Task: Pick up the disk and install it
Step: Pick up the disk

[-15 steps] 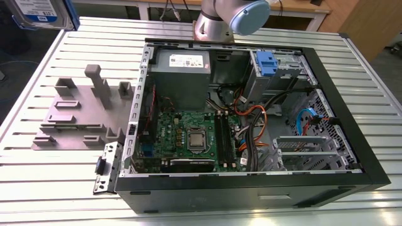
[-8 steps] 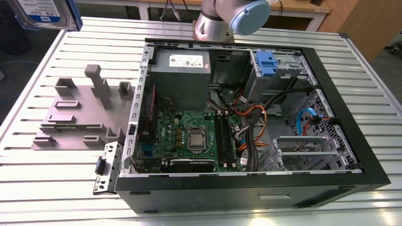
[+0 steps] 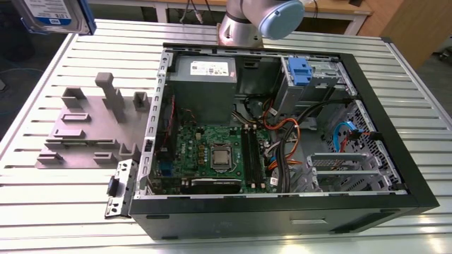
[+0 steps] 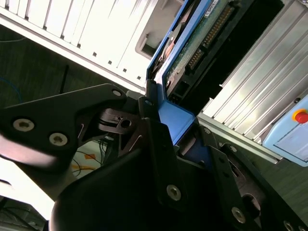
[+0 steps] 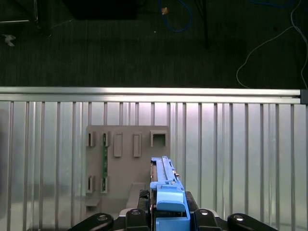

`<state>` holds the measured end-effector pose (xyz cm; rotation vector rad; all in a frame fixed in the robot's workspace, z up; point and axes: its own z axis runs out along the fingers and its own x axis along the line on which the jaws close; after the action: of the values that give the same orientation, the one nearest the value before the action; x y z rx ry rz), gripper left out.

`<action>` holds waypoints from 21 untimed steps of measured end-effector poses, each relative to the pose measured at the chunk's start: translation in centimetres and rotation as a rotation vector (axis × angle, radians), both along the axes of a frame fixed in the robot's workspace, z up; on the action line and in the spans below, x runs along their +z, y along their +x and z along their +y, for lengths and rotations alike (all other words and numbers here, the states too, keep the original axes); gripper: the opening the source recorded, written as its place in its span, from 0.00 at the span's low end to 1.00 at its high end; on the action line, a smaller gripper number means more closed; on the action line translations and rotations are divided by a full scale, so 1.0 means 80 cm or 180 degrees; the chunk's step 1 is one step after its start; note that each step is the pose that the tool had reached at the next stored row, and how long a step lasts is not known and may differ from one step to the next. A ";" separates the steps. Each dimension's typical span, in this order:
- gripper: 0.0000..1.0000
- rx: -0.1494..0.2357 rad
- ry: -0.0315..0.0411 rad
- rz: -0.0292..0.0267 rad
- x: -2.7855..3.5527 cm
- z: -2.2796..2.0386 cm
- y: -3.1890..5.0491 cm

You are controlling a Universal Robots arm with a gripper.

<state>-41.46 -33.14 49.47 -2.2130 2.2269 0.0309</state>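
Gripper [image 5: 168, 204] clamps disk [image 5: 162, 171], white-and-blue label [image 3: 50, 13] showing

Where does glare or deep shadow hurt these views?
Exterior view: even light, the computer case interior shaded but visible. Second wrist view: the table blows out white, the pincer nearly black. First wrist view: glare streaks on the table, floor dark, the disk well lit.
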 end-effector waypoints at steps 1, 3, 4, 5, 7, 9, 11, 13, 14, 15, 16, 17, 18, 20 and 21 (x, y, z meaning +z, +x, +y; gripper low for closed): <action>0.37 0.0000 0.0000 0.0000 0.0000 0.0000 0.001; 0.37 0.0000 0.0000 0.0000 0.0000 0.0000 0.003; 0.37 0.0000 0.0000 0.0000 0.0000 0.0000 0.005; 0.37 0.0000 0.0000 0.0000 0.0000 0.0000 0.006; 0.37 0.0000 0.0000 0.0000 0.0000 0.0000 0.008; 0.37 0.0000 0.0000 0.0000 0.0000 0.0000 0.009; 0.37 0.0000 0.0000 0.0000 0.0000 0.0000 0.011; 0.37 0.0000 0.0000 0.0000 0.0000 0.0000 0.013; 0.37 0.0000 0.0000 0.0000 0.0000 0.0000 0.014; 0.37 0.0000 0.0000 0.0000 0.0000 -0.0001 0.015; 0.37 0.0000 0.0000 0.0000 0.0000 -0.0001 0.016; 0.37 0.0000 0.0000 0.0000 0.0000 -0.0001 0.017; 0.37 0.0000 0.0000 0.0000 0.0000 0.0000 0.018; 0.37 0.0000 0.0000 0.0000 0.0000 0.0000 0.019; 0.37 0.0000 0.0000 0.0000 0.0000 0.0000 0.020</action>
<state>-39.88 -33.14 49.47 -2.2129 2.2270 0.0309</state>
